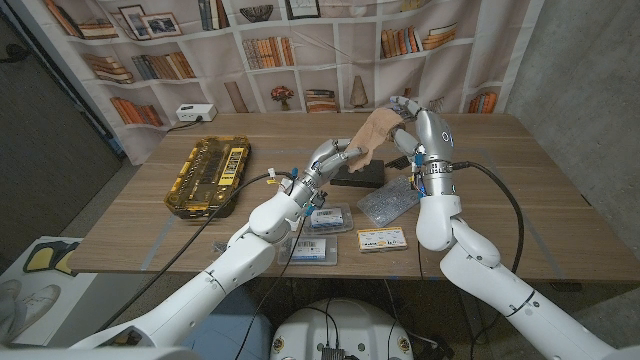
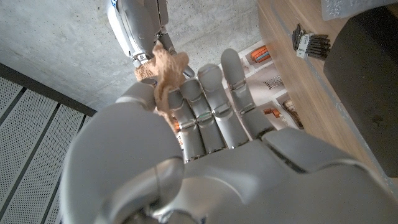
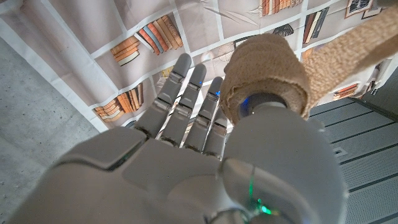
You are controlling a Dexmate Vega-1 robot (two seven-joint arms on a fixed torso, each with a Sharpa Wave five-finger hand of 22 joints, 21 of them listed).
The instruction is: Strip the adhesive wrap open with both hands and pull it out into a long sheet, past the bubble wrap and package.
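Observation:
The tan adhesive wrap [image 1: 373, 130] stretches as a short band between my two hands above the table's middle. My right hand [image 1: 407, 115] is raised and carries the roll [image 3: 266, 74], which sits around its thumb with the other fingers spread behind it. My left hand [image 1: 333, 156] is lower and pinches the wrap's loose end [image 2: 164, 70] between thumb and fingers. The black package [image 1: 358, 177] lies on the table right under the band. The clear bubble wrap [image 1: 390, 201] lies just to its right, in front of my right forearm.
A yellow parts case [image 1: 208, 175] lies on the table's left side, with a white power strip [image 1: 195, 113] behind it. Small packets and cards [image 1: 381, 238] lie near the front edge. A bookshelf-print backdrop [image 1: 300, 50] hangs behind the table.

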